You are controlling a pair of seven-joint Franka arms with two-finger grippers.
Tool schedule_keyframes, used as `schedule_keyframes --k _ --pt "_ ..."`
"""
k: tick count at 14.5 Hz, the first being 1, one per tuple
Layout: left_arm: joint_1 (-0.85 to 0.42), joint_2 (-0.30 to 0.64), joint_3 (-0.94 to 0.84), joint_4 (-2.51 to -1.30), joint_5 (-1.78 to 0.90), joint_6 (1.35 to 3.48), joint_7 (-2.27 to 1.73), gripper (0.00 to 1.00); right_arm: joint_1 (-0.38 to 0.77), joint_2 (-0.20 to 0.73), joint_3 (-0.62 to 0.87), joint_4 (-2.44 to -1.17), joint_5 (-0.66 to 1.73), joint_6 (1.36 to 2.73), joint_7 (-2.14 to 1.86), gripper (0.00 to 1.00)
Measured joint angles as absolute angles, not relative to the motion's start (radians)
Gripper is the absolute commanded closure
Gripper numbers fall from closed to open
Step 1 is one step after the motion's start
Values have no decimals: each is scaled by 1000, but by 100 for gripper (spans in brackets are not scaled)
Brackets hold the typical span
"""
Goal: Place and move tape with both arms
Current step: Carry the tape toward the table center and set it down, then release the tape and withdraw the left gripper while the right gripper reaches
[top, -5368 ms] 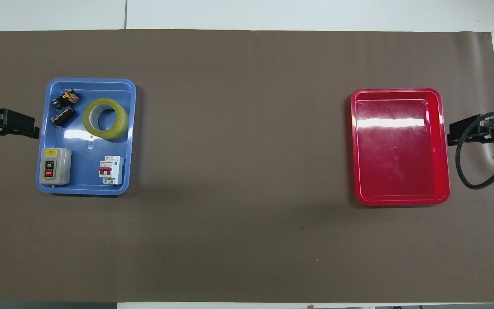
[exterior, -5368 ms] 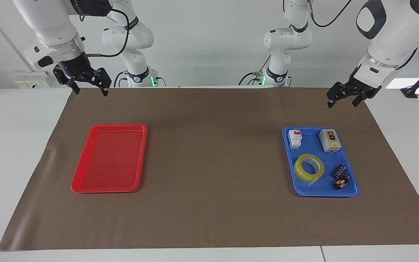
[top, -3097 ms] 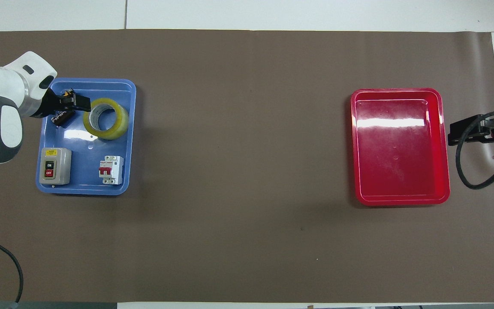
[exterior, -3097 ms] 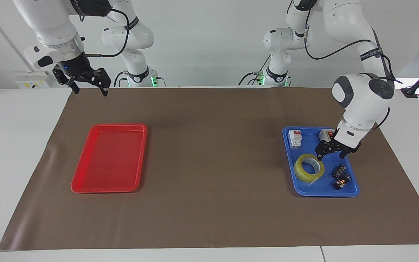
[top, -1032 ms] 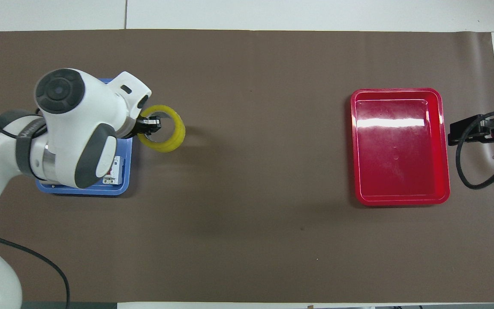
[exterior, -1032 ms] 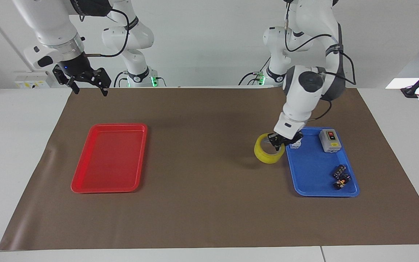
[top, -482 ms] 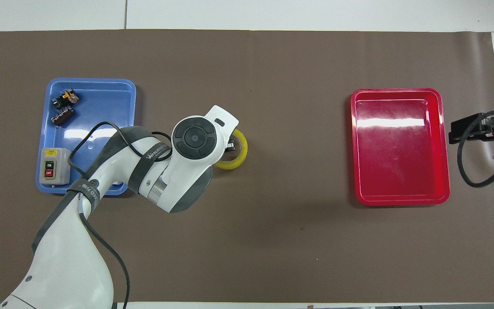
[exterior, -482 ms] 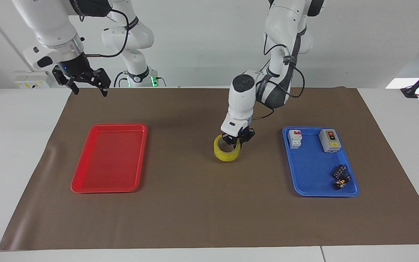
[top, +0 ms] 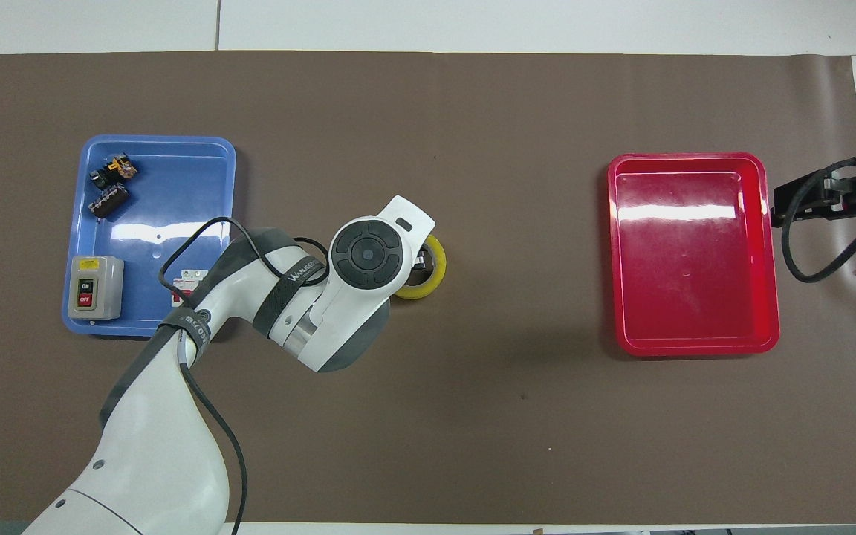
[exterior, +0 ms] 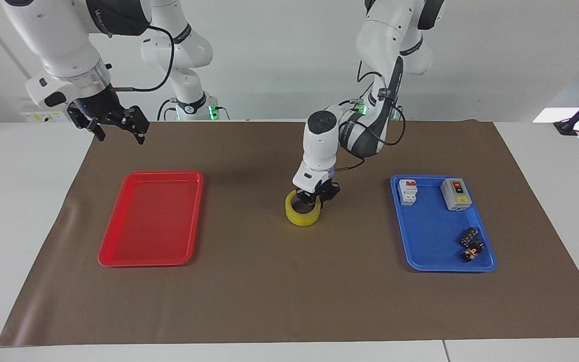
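Note:
The tape (exterior: 303,213) is a yellow ring, held low at the middle of the brown mat (exterior: 269,281), between the two trays. My left gripper (exterior: 315,197) is shut on the wall of the ring on its side toward the blue tray, one finger inside the hole. The roll rests on the mat. In the overhead view the left wrist covers most of the tape (top: 434,276). My right gripper (exterior: 117,127) is open and empty, up in the air over the mat's corner near the red tray (exterior: 154,216).
The blue tray (exterior: 435,236) at the left arm's end holds a grey switch box (exterior: 456,194), a white and red breaker (exterior: 408,191) and small dark parts (exterior: 472,245). The lower parts of my own two white arms stand at the back.
My left gripper lifted the tape out of the blue tray and carried it to the middle of the mat, lower in the last half second. My right gripper shifted slightly.

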State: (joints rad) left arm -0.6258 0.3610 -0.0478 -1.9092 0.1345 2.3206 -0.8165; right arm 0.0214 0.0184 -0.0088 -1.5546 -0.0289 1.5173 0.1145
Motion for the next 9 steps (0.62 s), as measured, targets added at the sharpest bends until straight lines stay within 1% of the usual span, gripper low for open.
schedule_keyframes --k 1,5,9 --pt "-626 361 -48 -1909 135 2321 -816 0 22 20 -7 -1553 -29 1517 114 0" --pt "-624 349 -46 -1906 135 2321 -817 0 23 19 -6 -1552 -29 1517 114 0" --pt "-583 278 -36 -1906 136 2275 -806 0 23 19 -5 -1554 -29 1517 114 0"
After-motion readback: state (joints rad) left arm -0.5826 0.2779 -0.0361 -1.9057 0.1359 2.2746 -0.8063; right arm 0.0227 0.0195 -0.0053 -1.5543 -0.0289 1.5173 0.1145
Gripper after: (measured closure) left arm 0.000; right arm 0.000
